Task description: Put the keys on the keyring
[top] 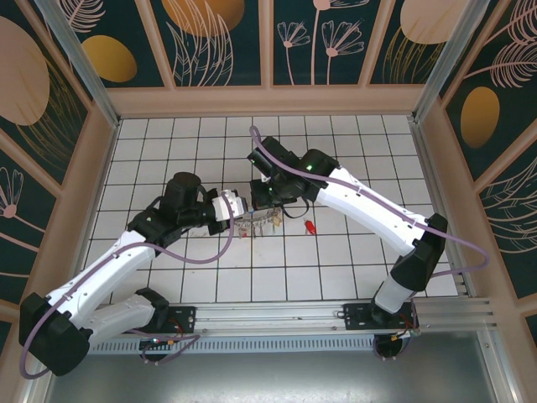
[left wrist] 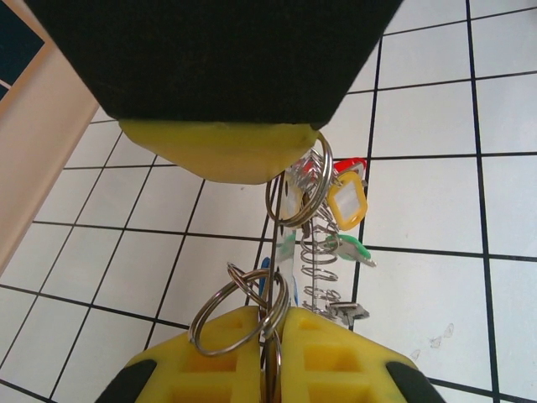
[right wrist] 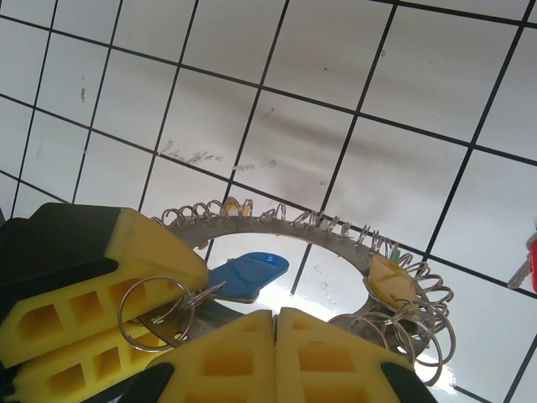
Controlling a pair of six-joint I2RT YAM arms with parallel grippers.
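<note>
Now doing: most likely shifting the grip on the keyring point(right wrist: 327, 239), as both grippers meet over the bunch above the table point(top: 352, 269).
How to do it well: let one gripper anchor the wire and move only the other, in small slow moves. The wire looks thin and springy, and the small rings point(left wrist: 222, 319) crowd the fingertips and could snag.
Left gripper point(left wrist: 273, 323): fingers pressed together, with the keyring wire running through the seam between them. A few small rings lie against its fingertips.
Right gripper point(right wrist: 274, 323): fingers closed flush, with no gap showing. It sits hard against the bunch, just across from the left gripper's fingertips. I cannot tell whether it pinches the wire or a small ring.
Keyring: it curves just ahead of the right gripper's fingertips, starting at the left gripper's fingers, and is strung with small rings.
Keys on the bunch: the blue key point(right wrist: 247, 273) lies just ahead of the right gripper's fingertips, inside the curve. The yellow key point(left wrist: 346, 201) and green key point(left wrist: 351, 249) hang just beyond the left gripper's fingertips.
Loose key: the red key point(top: 310, 227) lies on the table, off to the right gripper's side and apart from the bunch.
Risk: a hard tug could pull the wire out of the left gripper.
</note>
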